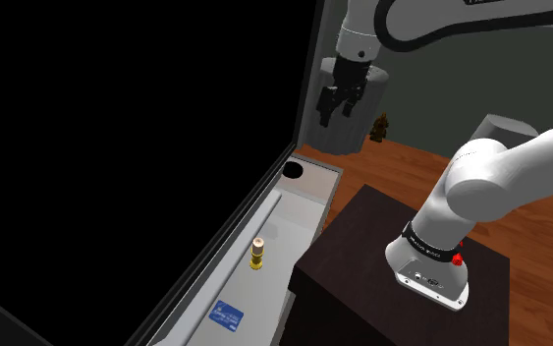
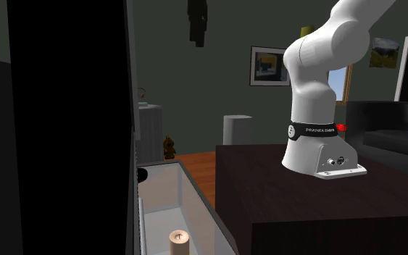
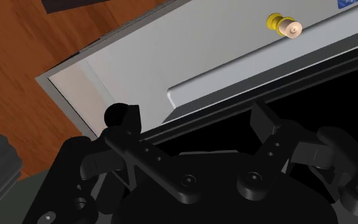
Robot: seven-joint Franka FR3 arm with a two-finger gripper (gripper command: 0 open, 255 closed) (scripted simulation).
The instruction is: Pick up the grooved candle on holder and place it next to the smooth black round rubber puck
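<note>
Candle [image 1: 258, 254]: pale stub on a yellow holder, stood on the grey ledge [image 1: 299, 211], well apart from the puck [image 1: 292, 170], on the puck's side toward the blue card [image 1: 228, 315]
Axis: long axis is set upright, wick end up, holder base down
Handling: judged light and stiff, but easily tipped; the wax could be marked by a hard squeeze
Hold: best taken across the body just above the holder, approached from overhead
Gripper [image 1: 348, 98]: fingers are spread, nothing is held between them; it is hung high above the puck, slightly aside
</note>
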